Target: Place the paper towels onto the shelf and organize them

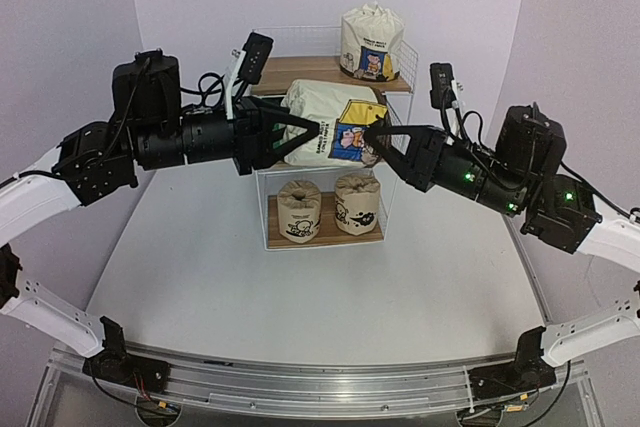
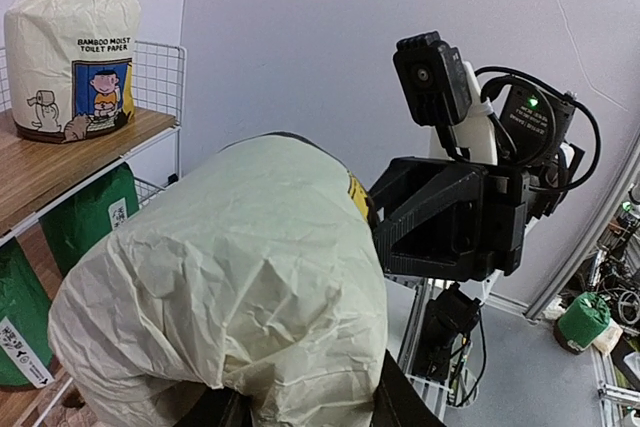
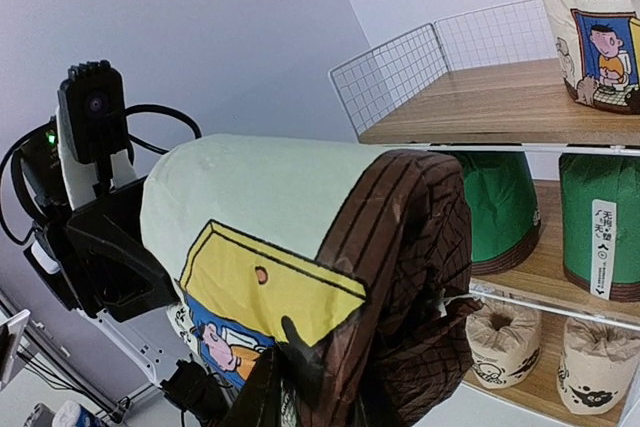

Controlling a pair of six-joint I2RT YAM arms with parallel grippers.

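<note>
A white toilet paper pack with a blue-yellow label and a brown gathered end (image 3: pixel 420 267) hangs on its side in mid-air before the shelf's (image 1: pixel 300 69) middle tier. My left gripper (image 1: pixel 308 133) is shut on its white end (image 2: pixel 240 277), and its fingers (image 2: pixel 402 402) press into the wrap. My right gripper (image 1: pixel 376 137) is shut on the brown end, which sits between its dark fingers (image 3: pixel 258 387). On the shelf stand a white labelled pack (image 1: pixel 372 42) on top, two green rolls (image 3: pixel 600 217) in the middle and two beige printed rolls (image 1: pixel 299 210) at the bottom.
A wire mesh guard (image 3: pixel 400 72) rims the top board (image 3: pixel 480 107). The two arms meet nose to nose in front of the shelf, each wrist camera (image 2: pixel 432 75) facing the other. Grey table surface (image 1: pixel 300 297) lies below.
</note>
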